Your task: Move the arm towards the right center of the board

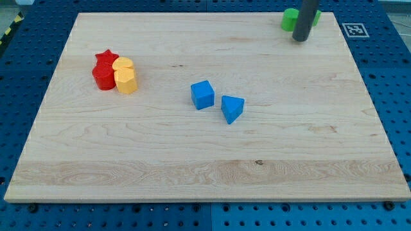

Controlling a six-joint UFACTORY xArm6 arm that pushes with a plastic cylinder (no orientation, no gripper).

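Camera view has me up in the board's top right corner. I've got no gripper at all, so nothing to open or close, just a straight dark rod, and my tip (300, 39) sits on the wooden board (192, 173) close to its top edge. Right behind the rod there are green blocks: one green block (289, 19) pokes out on the view's left of the rod, looks roundish, and a sliver of another green block (316, 17) shows on the rod's right. The rod covers part of both, so I can't tell their exact shapes or whether my tip is actually touching them, but it's just beside them.

Everything else is well apart from my tip. Around the middle of the board there's a blue cube (202, 95), and just beside it toward the view's right and a bit lower is a blue triangular block (232, 108). They look close but not quite touching.

Over on the view's left there's a tight cluster: a red star-shaped block (106, 59) at the back, a red block (103, 77) in front of it, and two yellow blocks, a rounded one behind a hexagonal one, pressed against them on the right side.

Right center of the board, where I'm meant to go, is below my tip in the view, along the right edge.
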